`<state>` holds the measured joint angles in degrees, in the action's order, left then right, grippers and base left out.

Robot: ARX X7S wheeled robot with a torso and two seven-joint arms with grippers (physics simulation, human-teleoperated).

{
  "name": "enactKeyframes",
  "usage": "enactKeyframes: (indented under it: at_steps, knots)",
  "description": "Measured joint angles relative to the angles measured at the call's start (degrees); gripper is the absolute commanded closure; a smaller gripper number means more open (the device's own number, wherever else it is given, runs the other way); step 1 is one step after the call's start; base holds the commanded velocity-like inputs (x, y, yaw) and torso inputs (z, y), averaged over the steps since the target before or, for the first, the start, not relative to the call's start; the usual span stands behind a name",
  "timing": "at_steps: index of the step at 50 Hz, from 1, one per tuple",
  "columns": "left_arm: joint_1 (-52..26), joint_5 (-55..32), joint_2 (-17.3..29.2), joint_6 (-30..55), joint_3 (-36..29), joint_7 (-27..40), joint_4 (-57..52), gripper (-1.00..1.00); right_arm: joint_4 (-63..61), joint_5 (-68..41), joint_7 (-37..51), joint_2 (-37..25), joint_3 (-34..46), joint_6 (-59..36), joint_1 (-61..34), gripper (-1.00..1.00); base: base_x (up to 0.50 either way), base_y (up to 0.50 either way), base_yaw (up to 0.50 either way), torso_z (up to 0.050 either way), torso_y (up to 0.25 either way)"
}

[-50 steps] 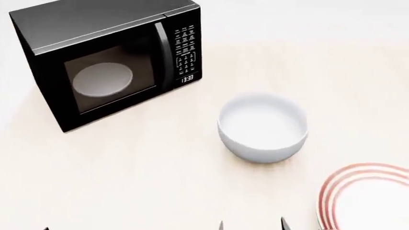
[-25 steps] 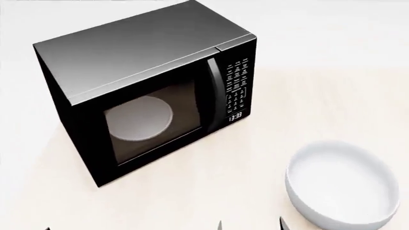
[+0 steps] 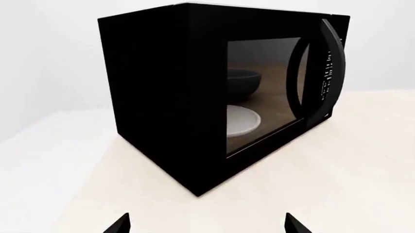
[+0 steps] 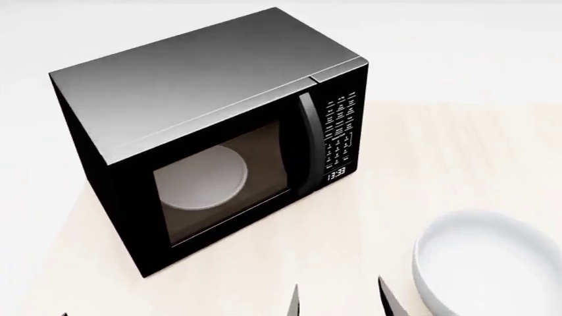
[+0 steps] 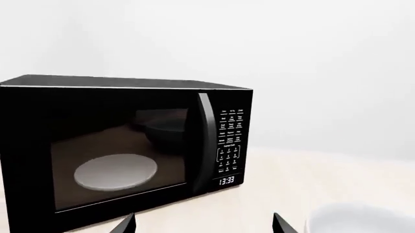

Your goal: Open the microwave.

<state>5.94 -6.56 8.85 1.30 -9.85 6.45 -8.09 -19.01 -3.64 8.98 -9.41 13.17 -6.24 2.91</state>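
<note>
The microwave (image 4: pixel 210 125) is a large black box on the pale tabletop, and its glass door is shut. Its vertical black handle (image 4: pixel 306 141) stands beside the button panel (image 4: pixel 343 131), whose clock reads 13:33. A pale round plate (image 4: pixel 201 178) lies inside. My right gripper (image 4: pixel 340 301) is open and empty, low in front of the microwave and short of it. The right wrist view shows the door front and handle (image 5: pixel 206 141) beyond the right gripper (image 5: pixel 204 225). My left gripper (image 3: pixel 207 225) is open and empty, facing the microwave's left side (image 3: pixel 168 97) and door edge.
A white bowl (image 4: pixel 487 263) stands on the table to the right of the microwave, near my right gripper; it also shows in the right wrist view (image 5: pixel 356 218). The tabletop (image 4: pixel 422 151) runs back to a white wall.
The head view has closed in on the microwave, which now looks larger. The red-rimmed plate has left the view. My right fingertips reach a little further into the picture.
</note>
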Motion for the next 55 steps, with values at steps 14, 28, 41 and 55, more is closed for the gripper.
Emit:
enactKeyframes:
  at_steps: [14, 28, 41, 55]
  knots:
    - [0.11, -1.16, 0.66, 1.08, -0.14, 0.53, -1.12, -1.00, -3.63, -3.43, -2.26, -0.97, -0.06, -16.15, -12.50, -1.00, 0.00, 0.00, 0.00, 0.000, 0.000]
    - [-0.10, -1.60, 1.09, 1.36, -0.40, 1.32, -1.43, -1.00, 2.18, -4.16, -4.08, -1.36, 1.13, -23.21, -23.82, -1.00, 0.00, 0.00, 0.00, 0.000, -0.015]
    - [-0.31, -1.56, 1.52, 0.98, -0.98, 1.94, -1.37, -1.00, 7.40, -3.14, -4.22, -0.92, 3.03, -27.63, -32.86, -1.00, 0.00, 0.00, 0.00, 0.000, -0.134]
    - [-0.38, -2.14, 2.30, 0.65, -1.58, 2.54, -1.77, -1.00, 15.24, -0.71, -4.00, 0.47, 6.47, -31.89, -44.90, -1.00, 0.00, 0.00, 0.00, 0.000, -0.110]
